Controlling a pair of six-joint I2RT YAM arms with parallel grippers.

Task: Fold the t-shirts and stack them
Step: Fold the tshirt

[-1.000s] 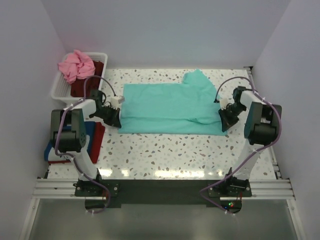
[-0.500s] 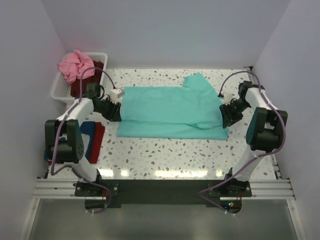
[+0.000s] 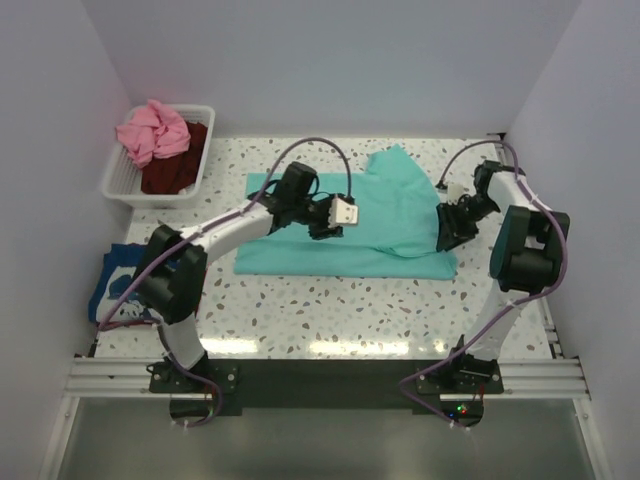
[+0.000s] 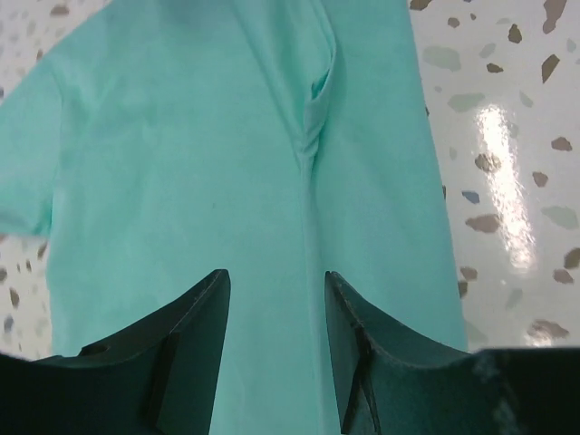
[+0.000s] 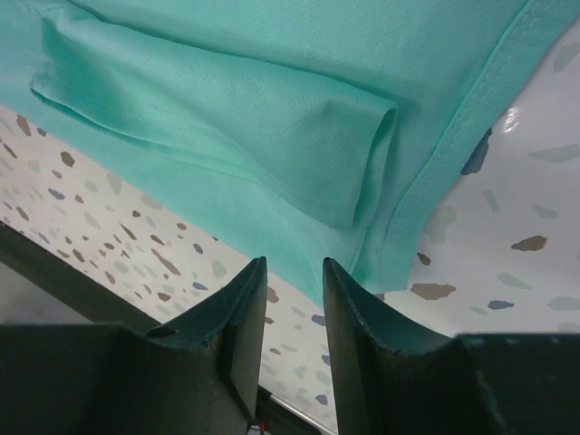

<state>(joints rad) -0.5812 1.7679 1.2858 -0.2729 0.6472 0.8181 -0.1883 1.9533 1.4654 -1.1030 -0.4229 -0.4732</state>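
Note:
A plain teal-green t-shirt [image 3: 385, 215] lies partly folded across the middle of the table. My left gripper [image 3: 328, 226] hovers over its middle, open, with only cloth [image 4: 181, 163] showing under the gap between its fingers [image 4: 276, 281]. My right gripper [image 3: 448, 234] sits at the shirt's right edge, open and holding nothing. In the right wrist view it [image 5: 294, 267] stands just off the hem and a folded flap of the shirt [image 5: 272, 109]. A pink tee [image 3: 152, 132] and a dark maroon one [image 3: 180, 168] lie in the basket. A blue tee [image 3: 122, 272] lies at the left edge.
The white slatted basket [image 3: 118, 180] stands at the back left corner. White walls close in the table on the left, back and right. The left arm's cable [image 3: 320, 145] arches over the shirt's back edge. Speckled tabletop [image 3: 330, 305] runs along the front.
Both grippers were shut on the shirt's left and right edges and have opened. The left arm swung from the shirt's left edge over its middle. The right gripper shifted slightly back.

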